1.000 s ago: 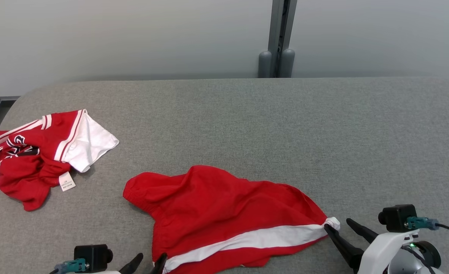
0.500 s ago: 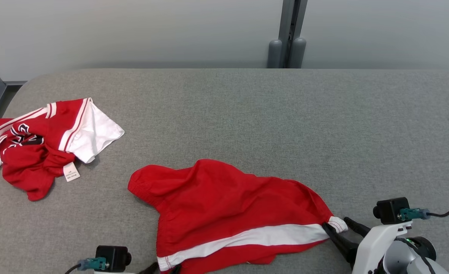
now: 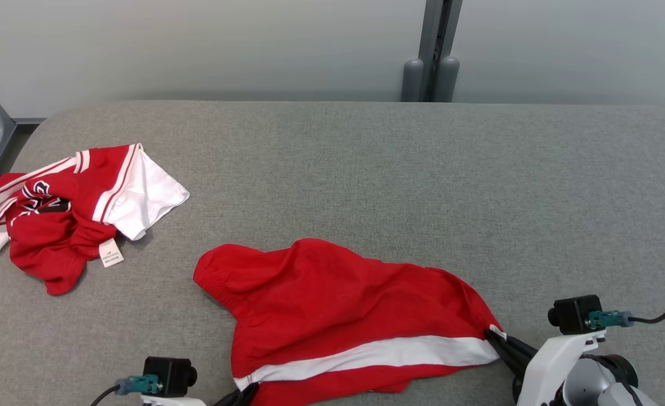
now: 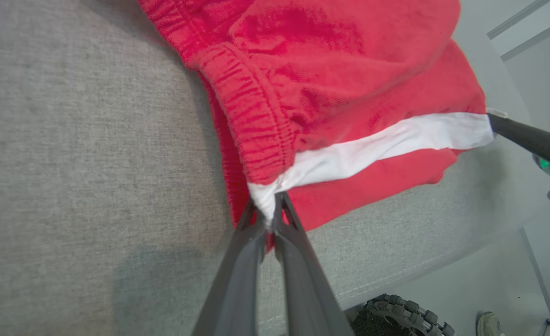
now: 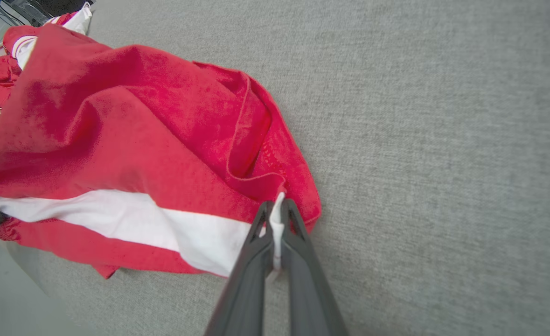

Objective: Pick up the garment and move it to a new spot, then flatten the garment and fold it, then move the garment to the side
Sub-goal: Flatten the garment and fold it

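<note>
The garment (image 3: 338, 307) is a pair of red shorts with a white side stripe, lying crumpled near the table's front edge. My left gripper (image 4: 268, 217) is shut on the waistband end of the white stripe (image 4: 377, 147); its fingertips (image 3: 247, 390) peek in at the bottom of the head view. My right gripper (image 5: 277, 210) is shut on the hem end of the stripe, at the garment's right corner (image 3: 493, 334). In the left wrist view the garment (image 4: 330, 84) fills the upper middle; in the right wrist view the garment (image 5: 116, 140) spreads to the left.
A second red and white garment (image 3: 67, 208) lies bunched at the table's left end. The grey fabric table (image 3: 422, 180) stretches wide behind and to the right. A grey post (image 3: 434, 51) stands behind the far edge. The table's front edge and a wheel (image 4: 396, 317) show below.
Both grippers have gone from open to shut, each pinching an end of the white stripe. The head camera has shifted slightly, so the whole scene has slid right.
</note>
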